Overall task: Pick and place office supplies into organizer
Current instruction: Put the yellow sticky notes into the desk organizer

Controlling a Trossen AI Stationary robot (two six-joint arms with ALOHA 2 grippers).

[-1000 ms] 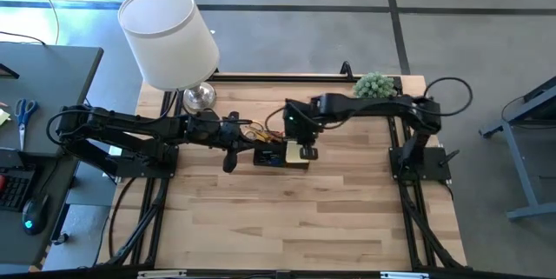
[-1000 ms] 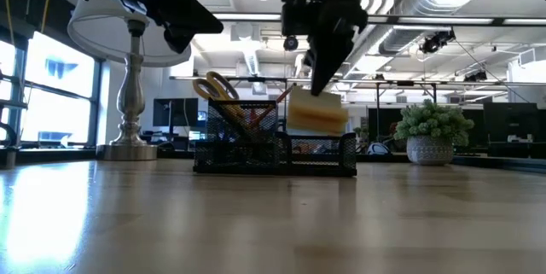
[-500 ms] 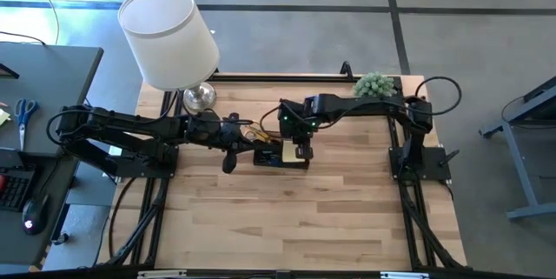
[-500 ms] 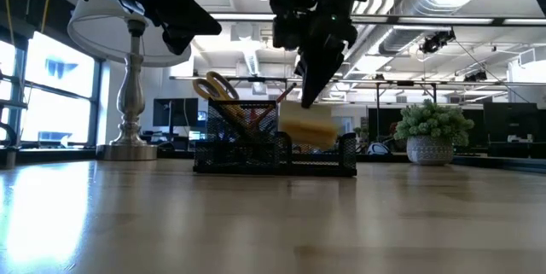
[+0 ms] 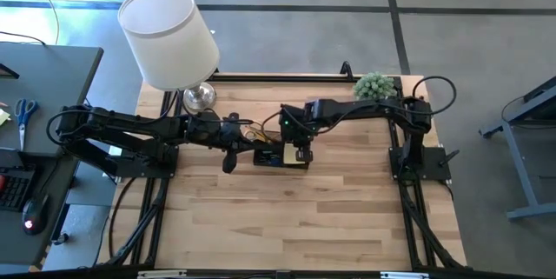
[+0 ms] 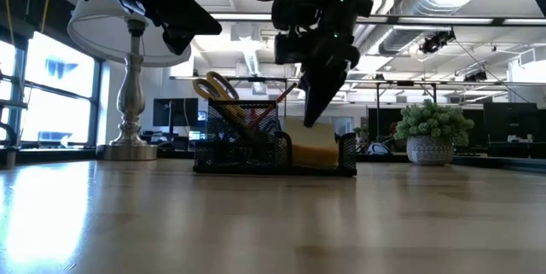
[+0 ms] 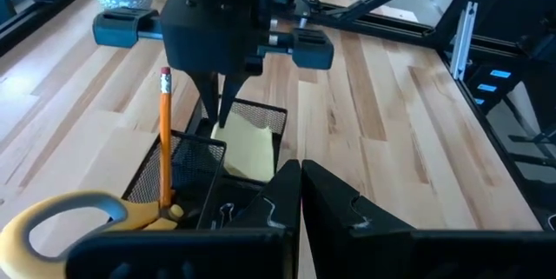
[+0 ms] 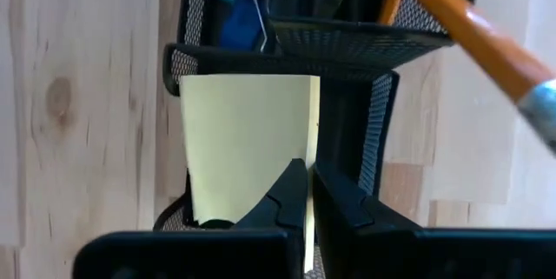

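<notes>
My right gripper (image 5: 298, 152) hangs mid-table, wrist pitched steeply down, fingers (image 8: 294, 194) pressed together. My left gripper (image 5: 229, 164) sits just beside it, arm stretched level across from the left side, jaws closed too, raised off the surface.

Light wooden table (image 5: 287, 218) carried a black mesh organizer (image 5: 280, 155) near centre; lamp base (image 5: 198, 97) at one rear corner; potted plant (image 5: 373, 85) at the other

A black wire-mesh metal organizer (image 8: 365, 49) holds matt yellow paper notes (image 8: 248, 140) on a smooth pale wooden table (image 5: 295, 218).
</notes>
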